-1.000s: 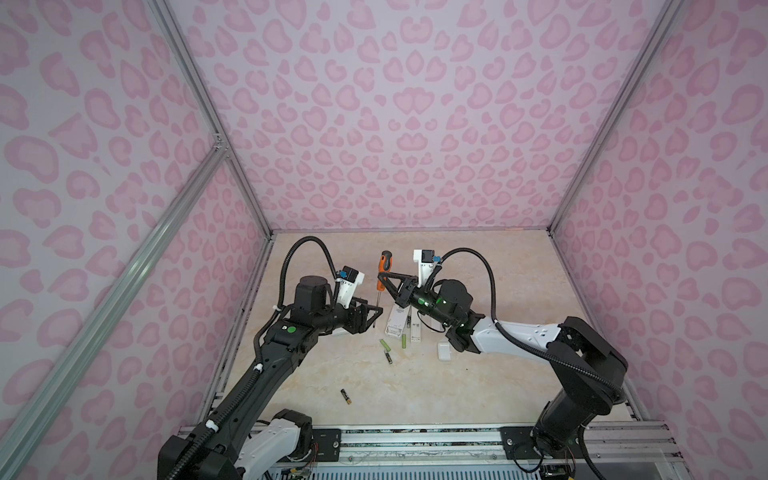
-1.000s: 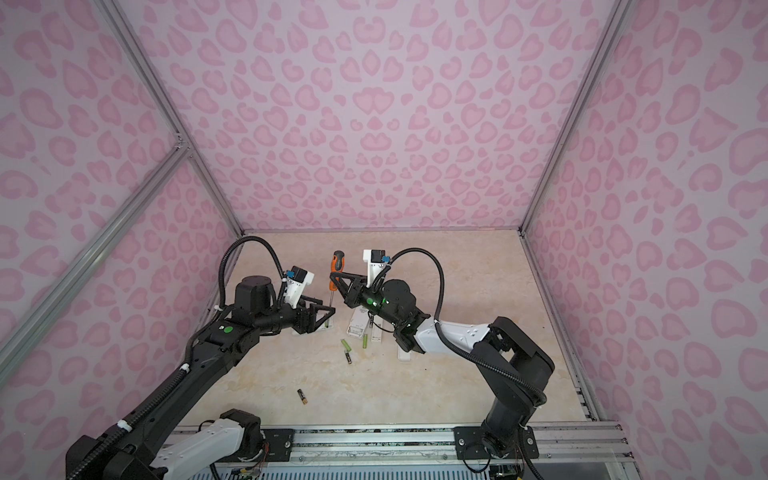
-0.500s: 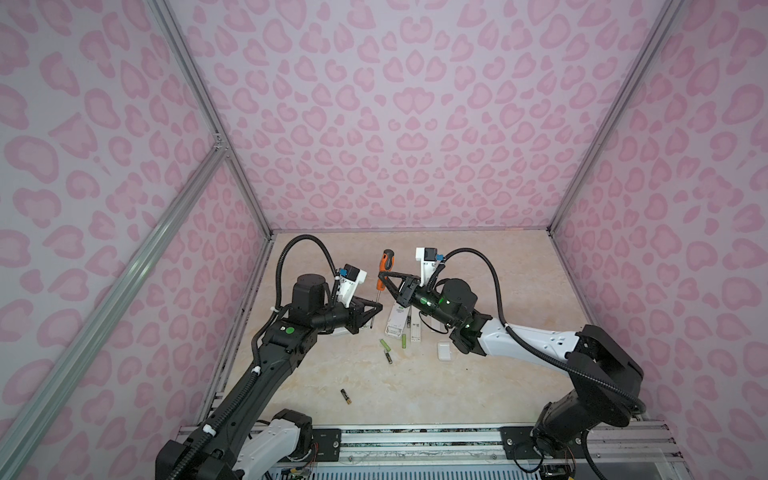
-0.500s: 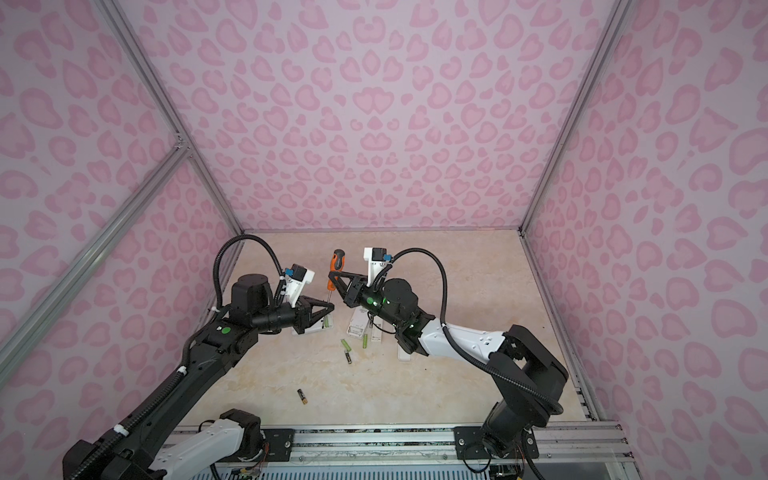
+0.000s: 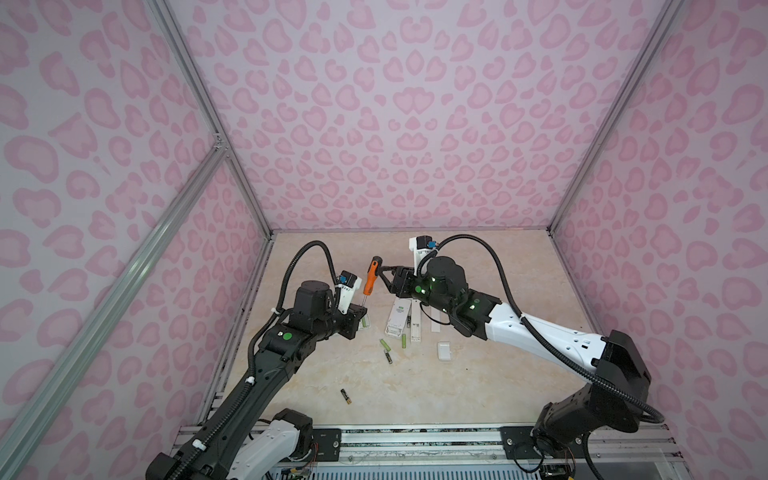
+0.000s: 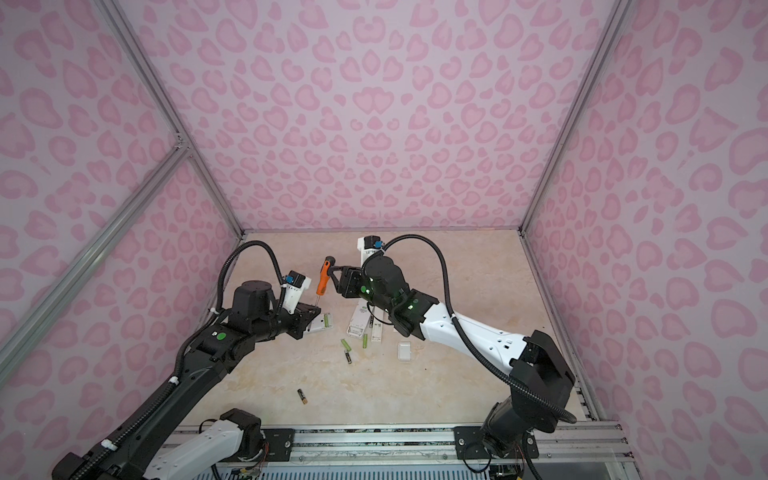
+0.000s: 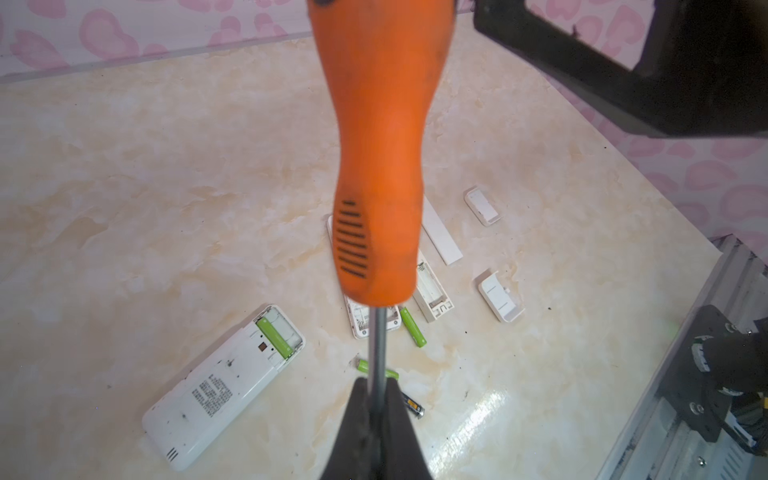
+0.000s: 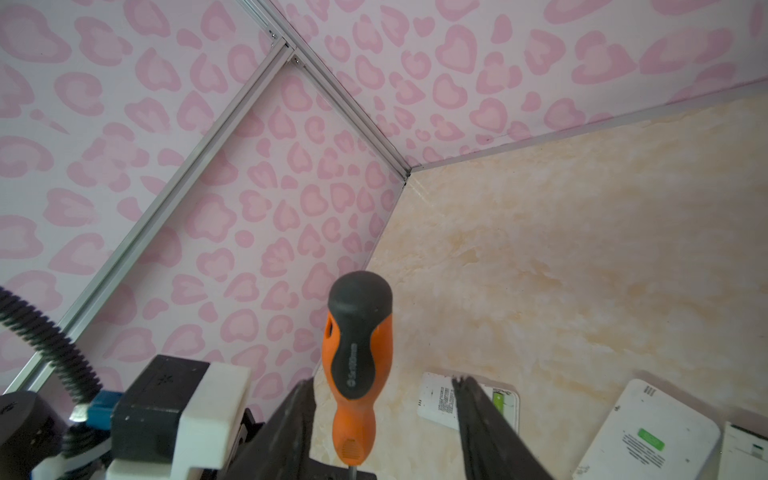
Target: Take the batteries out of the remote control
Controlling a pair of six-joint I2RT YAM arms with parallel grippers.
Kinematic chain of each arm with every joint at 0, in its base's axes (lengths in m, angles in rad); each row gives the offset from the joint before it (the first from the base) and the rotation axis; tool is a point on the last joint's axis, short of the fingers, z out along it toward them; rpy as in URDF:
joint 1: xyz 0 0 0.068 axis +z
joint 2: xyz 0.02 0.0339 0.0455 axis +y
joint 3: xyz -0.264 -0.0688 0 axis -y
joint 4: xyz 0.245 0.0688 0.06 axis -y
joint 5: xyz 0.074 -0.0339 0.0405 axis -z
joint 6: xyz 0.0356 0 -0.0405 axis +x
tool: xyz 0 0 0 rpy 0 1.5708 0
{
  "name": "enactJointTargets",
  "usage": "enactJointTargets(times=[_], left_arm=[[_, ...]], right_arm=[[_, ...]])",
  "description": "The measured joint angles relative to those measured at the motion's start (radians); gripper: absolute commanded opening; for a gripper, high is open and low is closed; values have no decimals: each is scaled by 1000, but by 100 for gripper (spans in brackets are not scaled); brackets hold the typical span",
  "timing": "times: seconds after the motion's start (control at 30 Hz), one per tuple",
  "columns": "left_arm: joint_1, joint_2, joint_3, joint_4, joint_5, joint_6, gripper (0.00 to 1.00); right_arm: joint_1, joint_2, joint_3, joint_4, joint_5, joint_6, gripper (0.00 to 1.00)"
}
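An orange-handled screwdriver point(image 5: 371, 276) point(image 6: 323, 278) stands nearly upright above the table. My left gripper point(image 5: 363, 308) point(image 7: 377, 386) is shut on its metal shaft just below the handle point(image 7: 382, 166). My right gripper point(image 5: 385, 277) point(image 8: 382, 381) is open, with its fingers apart on either side of the handle point(image 8: 359, 353). Below the left gripper lies a white remote control point(image 7: 220, 386) point(image 6: 318, 326) with its compartment open and one lime green battery point(image 7: 274, 337) point(image 6: 327, 320) inside. Loose batteries lie on the table: green ones point(image 5: 384, 344) point(image 5: 403, 341) and black ones point(image 5: 388, 357) point(image 5: 345, 396).
Two more white remotes point(image 5: 397, 318) point(image 5: 415, 326) lie side by side under the right arm. White cover plates point(image 5: 444, 351) point(image 7: 482, 205) and a long white strip point(image 7: 440, 237) lie to their right. Pink patterned walls close in the table point(image 5: 478, 386) on three sides.
My left gripper has shut on the screwdriver's shaft. My right gripper has opened off the handle. The screwdriver has shifted a little to the left.
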Motion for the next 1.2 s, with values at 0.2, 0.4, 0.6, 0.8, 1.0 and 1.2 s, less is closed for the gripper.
enactJointTargets(times=[0.2, 0.4, 0.6, 0.8, 1.0, 1.2], left_arm=[[-11, 10, 2, -23, -24, 30, 4], [-16, 5, -7, -27, -40, 61, 4], [-14, 2, -16, -34, -89, 69, 15], [-18, -28, -19, -34, -132, 71, 73], [95, -56, -19, -41, -197, -127, 85], [379, -8, -149, -32, -34, -404, 81]], right_arm=[[5, 79, 80, -57, -58, 1, 58], [5, 155, 160, -103, -105, 4, 39], [1, 204, 210, -123, -135, 27, 0], [8, 198, 186, -117, -100, -15, 0], [47, 145, 57, -46, 139, -94, 0], [108, 196, 23, 125, 319, -202, 0]])
